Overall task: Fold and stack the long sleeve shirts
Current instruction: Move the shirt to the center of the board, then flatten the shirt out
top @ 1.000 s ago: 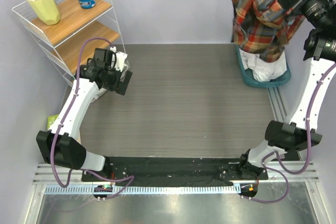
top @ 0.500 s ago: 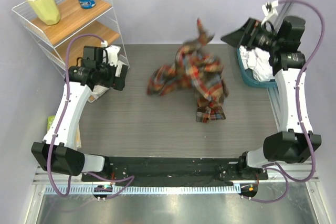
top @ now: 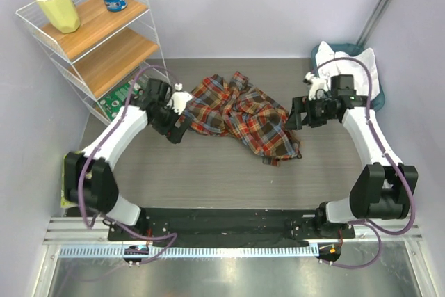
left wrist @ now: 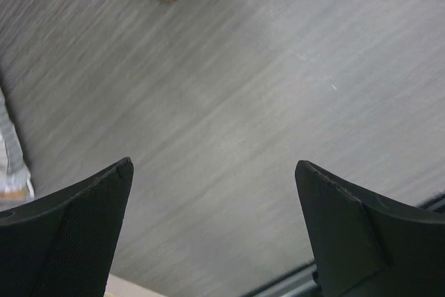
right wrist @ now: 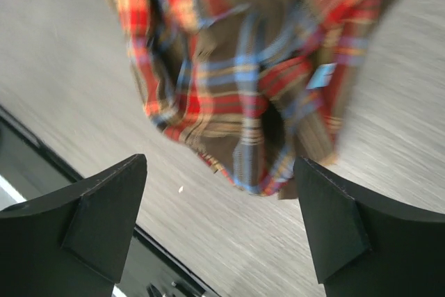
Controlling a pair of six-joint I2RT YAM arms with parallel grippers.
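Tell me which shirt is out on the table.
The plaid shirt, lying crumpled on the table. The white shirt sits in the teal basket at the far right.

Plaid flannel shirt is found crumpled and unfolded, spread at centre. White shirt is bunched at far right, draped over teal basket.

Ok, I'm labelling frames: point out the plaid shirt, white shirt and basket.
plaid shirt [top: 240, 116], top view, middle of heap.
white shirt [top: 366, 67], top view, exposed cloth.
basket [top: 320, 53], top view, left rim.
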